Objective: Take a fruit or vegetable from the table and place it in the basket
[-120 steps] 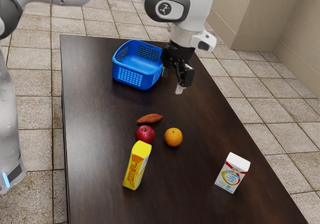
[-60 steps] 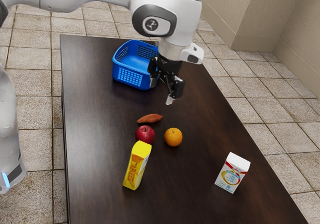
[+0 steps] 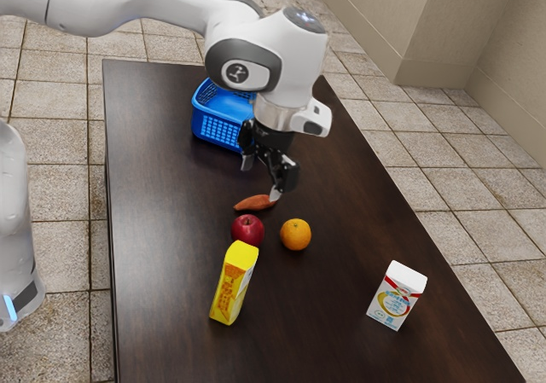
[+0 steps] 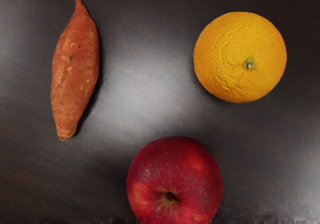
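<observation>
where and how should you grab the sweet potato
I'd come from above and close the jaws across the middle of the sweet potato: it lies lengthwise on the table, thick there and tapering at both ends, which would likely slip.

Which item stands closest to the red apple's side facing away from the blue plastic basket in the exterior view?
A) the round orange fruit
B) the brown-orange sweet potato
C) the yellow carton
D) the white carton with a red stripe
C: the tall yellow carton stands right beside the round red apple, on the side away from the blue plastic basket.
</observation>
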{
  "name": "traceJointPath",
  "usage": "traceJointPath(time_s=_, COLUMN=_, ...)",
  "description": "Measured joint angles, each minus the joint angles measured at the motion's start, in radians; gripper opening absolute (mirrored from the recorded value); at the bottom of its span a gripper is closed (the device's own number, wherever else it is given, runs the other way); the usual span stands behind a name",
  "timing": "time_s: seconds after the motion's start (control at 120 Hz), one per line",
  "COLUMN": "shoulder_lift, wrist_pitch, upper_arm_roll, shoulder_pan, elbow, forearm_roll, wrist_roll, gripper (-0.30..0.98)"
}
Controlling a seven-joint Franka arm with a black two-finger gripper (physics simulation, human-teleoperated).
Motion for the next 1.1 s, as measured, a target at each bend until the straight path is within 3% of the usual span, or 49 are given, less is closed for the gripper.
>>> traceJointPath(time_s=0.217, shoulder_lift=-0.020, wrist_pitch=0.053, upper_arm_roll=-0.019, shoulder_pan=0.000, elbow=-0.103, forearm_roll=-0.007, wrist_roll=-0.010, gripper=0.69)
traceJointPath(time_s=1.1, shoulder_lift=0.072, wrist_pitch=0.202, upper_arm_roll=-0.025, shoulder_pan=0.000, elbow=-0.196, forearm_roll=-0.038, wrist_roll=-0.004, gripper=0.69)
